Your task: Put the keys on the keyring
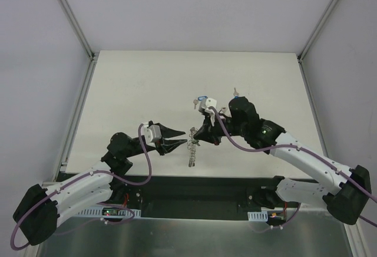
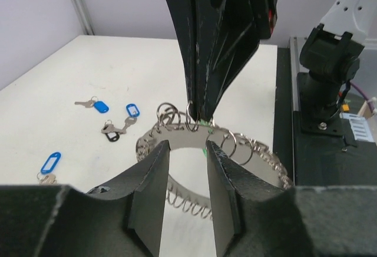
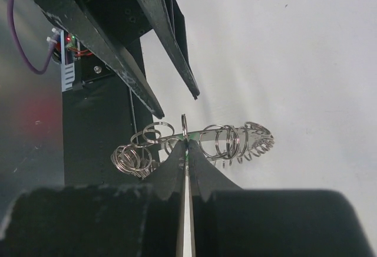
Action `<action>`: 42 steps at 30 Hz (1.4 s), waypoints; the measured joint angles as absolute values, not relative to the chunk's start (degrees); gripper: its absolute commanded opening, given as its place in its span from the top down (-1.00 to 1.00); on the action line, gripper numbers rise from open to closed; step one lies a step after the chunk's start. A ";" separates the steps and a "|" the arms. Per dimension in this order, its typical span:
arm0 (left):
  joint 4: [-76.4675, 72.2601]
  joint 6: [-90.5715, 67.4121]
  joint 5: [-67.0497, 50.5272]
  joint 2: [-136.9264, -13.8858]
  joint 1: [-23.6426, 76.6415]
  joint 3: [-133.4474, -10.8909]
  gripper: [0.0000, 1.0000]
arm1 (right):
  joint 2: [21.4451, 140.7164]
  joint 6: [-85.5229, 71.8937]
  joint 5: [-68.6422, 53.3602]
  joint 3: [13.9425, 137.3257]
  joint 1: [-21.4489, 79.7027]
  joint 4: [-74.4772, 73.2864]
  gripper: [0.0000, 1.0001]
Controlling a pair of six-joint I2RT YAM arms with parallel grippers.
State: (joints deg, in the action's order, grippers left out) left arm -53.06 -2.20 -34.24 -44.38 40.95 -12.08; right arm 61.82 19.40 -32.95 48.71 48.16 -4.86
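The white counter (image 1: 147, 74) carries little, and both arms reach toward its middle, where their tips nearly meet. Between them the keyring (image 2: 184, 142) is held up in the air above the counter, with its fringe of small rings standing around the rim. The right gripper (image 3: 186, 146) comes from above with its fingers pressed together on the rim of the keyring, a thin pinch at a single place. The left gripper (image 1: 186, 138) is spread, both fingers short of the band, and it seems not to touch the metal. The keys (image 2: 131, 111) lie on the counter well apart from the keyring, with their blue tags scattered. None of them looks threaded yet, though a small green spot beside the pinch may be a tag; I cannot tell from this view. The danger I see is the single narrow grip: the heavy ring can swivel or slip out of it. If the left gripper closes off the band, it could push the ring sideways and make it drop.
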 measured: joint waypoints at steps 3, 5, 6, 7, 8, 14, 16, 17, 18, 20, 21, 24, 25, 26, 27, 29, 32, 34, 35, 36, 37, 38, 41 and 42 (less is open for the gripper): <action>-47.44 0.12 -34.22 -43.48 40.95 -13.72 0.31 | 64.55 23.73 -30.35 56.40 49.08 -15.25 0.98; -44.56 1.23 -34.30 -43.99 40.95 -14.83 0.29 | 66.92 25.91 -28.27 60.99 50.28 -20.93 0.98; -43.55 1.65 -34.44 -44.47 40.95 -15.27 0.29 | 68.71 27.31 -26.20 64.05 51.29 -25.02 0.98; -42.87 2.11 -34.59 -45.01 40.95 -15.66 0.28 | 70.17 28.27 -24.75 66.26 52.21 -27.86 0.98; -42.33 2.39 -34.76 -45.60 40.95 -15.97 0.28 | 71.29 29.02 -23.57 67.77 52.90 -29.87 0.98; -40.25 4.03 -37.36 -46.81 40.95 -16.49 0.27 | 76.69 33.17 -17.19 73.30 55.92 -40.77 0.98; -40.16 4.43 -38.52 -46.89 40.95 -16.49 0.27 | 77.80 34.04 -15.62 74.15 56.23 -43.24 0.98; -40.23 4.56 -38.98 -47.05 40.95 -16.49 0.27 | 78.35 34.54 -15.16 74.65 56.38 -44.16 0.98; -40.53 4.67 -39.53 -47.46 40.95 -16.53 0.28 | 78.67 34.96 -14.92 74.91 56.51 -44.62 0.98; -41.52 4.62 -40.60 -49.01 40.95 -16.69 0.28 | 79.22 35.99 -14.70 75.35 57.06 -45.39 0.97; -42.15 4.47 -41.52 -50.19 40.95 -16.82 0.28 | 79.33 36.40 -14.72 75.48 57.34 -45.63 0.98; -43.68 3.86 -42.68 -52.75 40.95 -17.06 0.29 | 79.64 37.36 -14.81 75.99 57.93 -46.11 0.98; -44.31 3.66 -43.11 -53.56 40.95 -17.15 0.30 | 79.85 37.67 -14.81 76.27 58.06 -46.24 0.98; -44.88 3.51 -43.40 -54.26 40.95 -17.28 0.34 | 80.16 37.95 -14.81 76.58 58.17 -46.35 0.98; -45.43 3.33 -43.57 -54.83 40.95 -17.41 0.36 | 80.47 38.20 -14.81 76.84 58.28 -46.30 0.98; -46.54 2.63 -44.12 -55.64 40.95 -17.65 0.42 | 81.03 38.50 -14.79 77.01 58.35 -46.35 0.98; -48.47 1.76 -44.84 -56.18 41.21 -17.69 0.49 | 81.62 38.68 -14.79 77.06 58.46 -46.35 0.97; -49.41 1.34 -45.36 -56.62 41.36 -17.98 0.56 | 81.78 38.72 -14.79 77.06 58.61 -46.30 0.98; -49.69 1.04 -45.63 -56.90 41.65 -18.15 0.58 | 81.78 38.79 -14.79 77.06 58.65 -46.30 0.98; -50.11 0.89 -45.95 -57.17 41.71 -18.31 0.63 | 81.78 38.83 -14.79 77.06 58.70 -46.26 0.98; -50.41 0.82 -46.11 -57.39 41.85 -18.41 0.64 | 81.78 38.85 -14.83 77.06 58.76 -46.19 0.98; -50.61 0.69 -46.11 -57.47 41.95 -18.41 0.64 | 81.78 38.92 -14.83 77.06 58.76 -46.15 0.98; -51.51 0.47 -46.09 -58.11 42.04 -18.41 0.66 | 81.73 39.00 -14.85 77.03 58.72 -46.19 0.98; -51.72 0.40 -46.09 -58.30 42.06 -18.41 0.66 | 81.73 38.96 -14.83 77.03 58.70 -46.19 0.98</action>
State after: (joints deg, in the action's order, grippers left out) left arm -51.72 0.40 -46.09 -58.30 42.06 -18.41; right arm 81.73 38.96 -14.83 77.03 58.70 -46.19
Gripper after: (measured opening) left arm 0.173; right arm 0.020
